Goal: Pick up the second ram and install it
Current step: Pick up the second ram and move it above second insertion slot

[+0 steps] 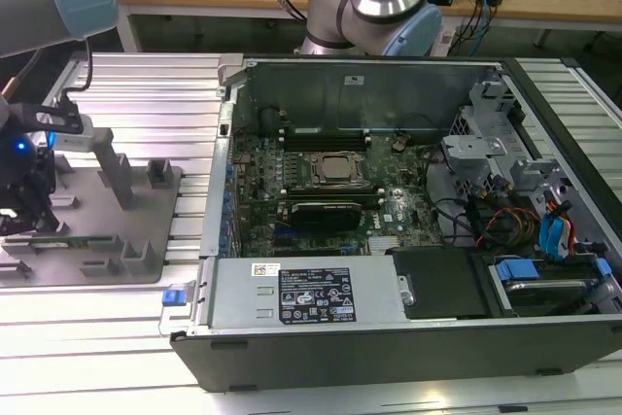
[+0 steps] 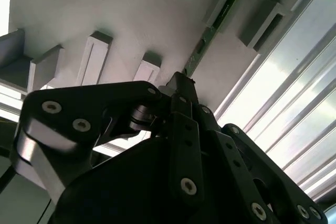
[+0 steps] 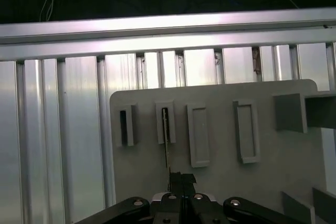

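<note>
The second ram is a thin green stick standing on edge in the slotted holders of the grey tray. In the first wrist view the ram appears edge-on as a narrow line running from a holder slot down to my fingers. My gripper sits low over the tray at the exterior view's far left. Its black fingertips are pressed together at the near end of the stick, which still rests in its holders.
Several upright grey blocks stand on the tray. An open computer case lies to the exterior view's right, with the motherboard, processor and memory slots exposed. Ribbed aluminium table surrounds the tray.
</note>
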Motion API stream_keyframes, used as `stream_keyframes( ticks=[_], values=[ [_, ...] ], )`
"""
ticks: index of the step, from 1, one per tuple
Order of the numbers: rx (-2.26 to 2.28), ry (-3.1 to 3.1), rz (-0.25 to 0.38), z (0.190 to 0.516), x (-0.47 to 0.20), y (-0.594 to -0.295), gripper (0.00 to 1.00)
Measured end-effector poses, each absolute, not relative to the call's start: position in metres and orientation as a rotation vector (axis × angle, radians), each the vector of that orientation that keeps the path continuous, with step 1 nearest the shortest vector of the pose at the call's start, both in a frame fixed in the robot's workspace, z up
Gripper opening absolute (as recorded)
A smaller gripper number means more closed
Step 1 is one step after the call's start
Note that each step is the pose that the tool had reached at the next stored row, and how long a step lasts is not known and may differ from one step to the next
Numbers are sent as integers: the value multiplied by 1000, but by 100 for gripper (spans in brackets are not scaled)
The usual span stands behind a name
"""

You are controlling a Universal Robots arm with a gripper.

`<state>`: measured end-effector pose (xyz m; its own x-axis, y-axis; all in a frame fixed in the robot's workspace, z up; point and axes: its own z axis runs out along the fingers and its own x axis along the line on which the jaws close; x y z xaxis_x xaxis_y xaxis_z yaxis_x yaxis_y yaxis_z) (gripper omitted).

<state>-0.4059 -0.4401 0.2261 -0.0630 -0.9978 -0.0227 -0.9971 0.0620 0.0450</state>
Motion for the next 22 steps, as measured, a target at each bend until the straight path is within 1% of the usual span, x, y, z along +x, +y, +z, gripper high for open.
stream_keyframes(
  ticks=[11, 15, 22],
  values=[
    [2187, -2232, -73, 222, -406, -445, 9],
    [2186, -2231, -72, 222, -406, -445, 34],
    [2241, -2169, -67, 211, -406, -445, 34]
  ],
)
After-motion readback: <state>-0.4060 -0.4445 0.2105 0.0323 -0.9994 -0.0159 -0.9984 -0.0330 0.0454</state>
